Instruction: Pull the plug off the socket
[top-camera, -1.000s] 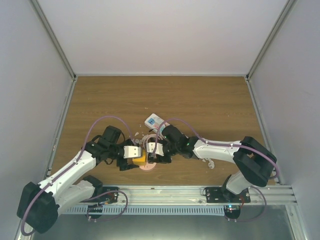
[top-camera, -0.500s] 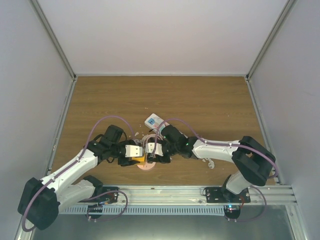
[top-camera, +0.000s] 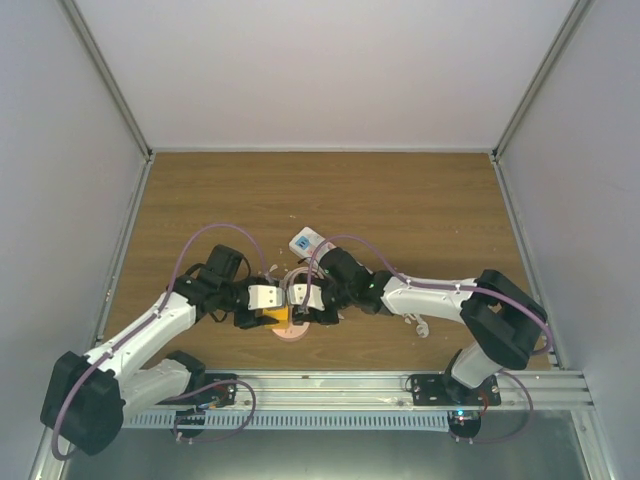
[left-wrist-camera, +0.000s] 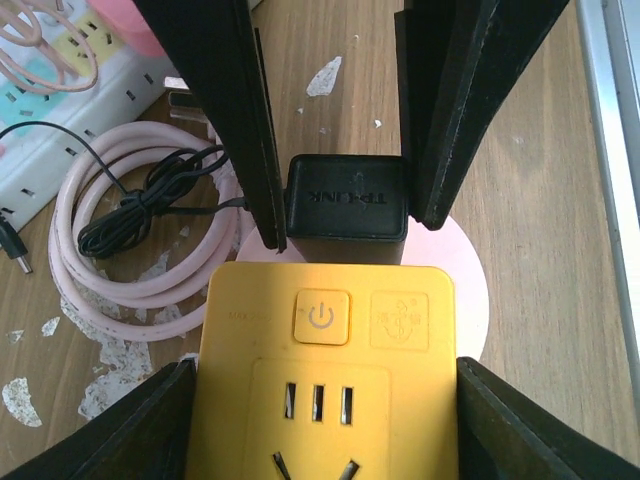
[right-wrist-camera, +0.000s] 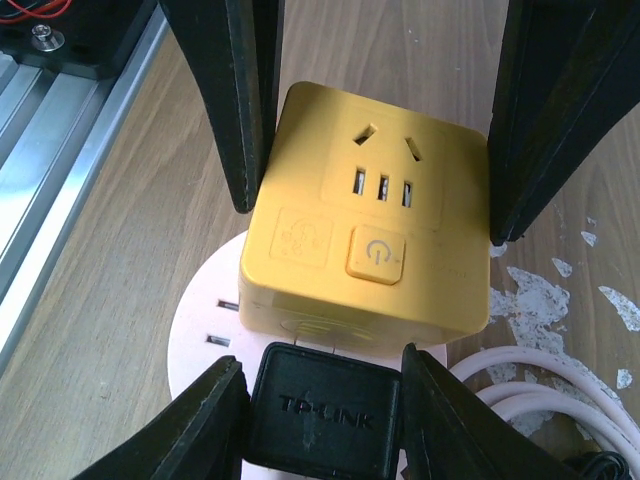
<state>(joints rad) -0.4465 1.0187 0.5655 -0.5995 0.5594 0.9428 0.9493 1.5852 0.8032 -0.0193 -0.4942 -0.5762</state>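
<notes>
Yellow socket, black plug

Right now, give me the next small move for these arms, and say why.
Probably draw the right gripper straight back from the yellow socket cube while the left gripper braces that cube. The right one clamps the black TP-LINK adapter, which sits against the cube's side, seemingly not yet unplugged.

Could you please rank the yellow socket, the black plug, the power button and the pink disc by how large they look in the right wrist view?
1. yellow socket
2. black plug, partly cut off by the picture's edge
3. pink disc
4. power button
The pink disc lies mostly hidden under the socket.
</notes>
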